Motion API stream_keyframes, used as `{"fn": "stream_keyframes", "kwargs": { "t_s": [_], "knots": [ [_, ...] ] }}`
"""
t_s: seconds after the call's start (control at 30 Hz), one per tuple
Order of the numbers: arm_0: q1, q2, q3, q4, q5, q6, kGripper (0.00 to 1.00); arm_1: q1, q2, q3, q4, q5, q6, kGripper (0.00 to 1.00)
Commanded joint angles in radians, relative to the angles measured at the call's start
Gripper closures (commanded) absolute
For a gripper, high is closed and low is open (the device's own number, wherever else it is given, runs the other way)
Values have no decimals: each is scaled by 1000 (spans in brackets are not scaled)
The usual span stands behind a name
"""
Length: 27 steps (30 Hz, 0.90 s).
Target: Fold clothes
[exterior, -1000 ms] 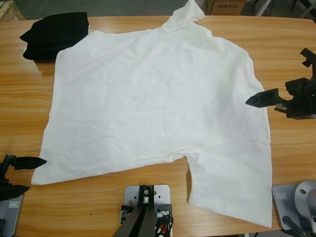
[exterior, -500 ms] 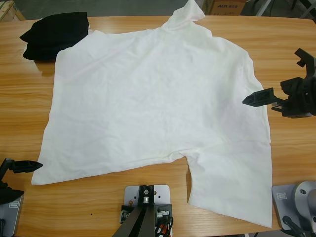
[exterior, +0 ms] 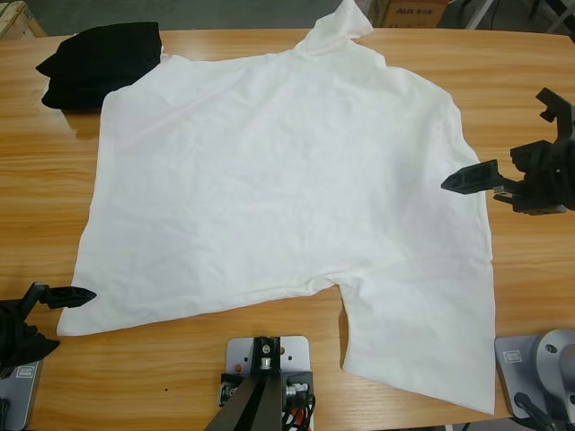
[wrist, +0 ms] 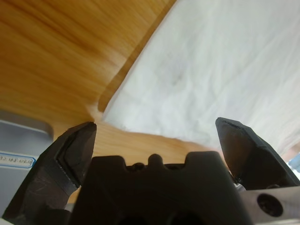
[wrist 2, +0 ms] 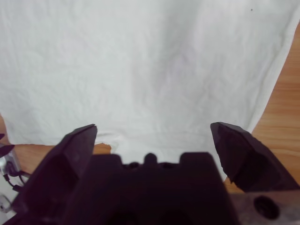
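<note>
On table point(exterior: 269, 359): white T-shirt point(exterior: 287, 206) spread flat; left gripper point(exterior: 40, 314), right gripper point(exterior: 517, 148) both wide, empty.

Robot laboratory or workshop: long wooden table point(exterior: 269, 377) serving as a test bench, with a printed cardboard box point(exterior: 411, 12) on the floor beyond its far edge.

T-shirt spread on table, one gripper at each side edge.
The T-shirt point(exterior: 278, 189) lies on the table point(exterior: 521, 72); a folded garment point(exterior: 94, 58) sits at its far-left corner. Left gripper point(exterior: 54, 314) at near-left corner; right gripper point(exterior: 508, 148) at right edge.
</note>
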Motion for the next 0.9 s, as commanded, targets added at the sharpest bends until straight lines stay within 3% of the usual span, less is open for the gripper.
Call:
{"fn": "stream_keyframes", "kwargs": {
  "t_s": [0.03, 0.23, 0.27, 0.37, 0.67, 0.8, 0.83, 0.9],
  "knots": [
    [-36, 98, 64, -114, 43, -31, 4, 4, 50, 26, -16, 5, -1, 0],
    [-119, 163, 67, -159, 70, -105, 5, -5, 57, 26, -16, 9, -2, 0],
    [-120, 146, 70, -158, 78, -105, 37, -6, 61, 26, -17, 10, -3, 0],
    [-120, 87, 90, -156, 111, -101, 269, -6, 77, 31, -28, 19, -4, 0],
    [-120, 57, 120, -174, 161, -157, 301, -7, 85, 39, -37, 29, -4, 0],
    [-120, 102, 118, -209, 159, -202, 508, -7, 88, 46, -44, 34, -4, 4],
    [-120, 90, 122, -209, 172, -198, 606, -7, 88, 48, -46, 35, -4, 8],
    [-120, 32, 139, -206, 204, -192, 922, -7, 88, 49, -48, 35, -4, 11]
  ]
}}
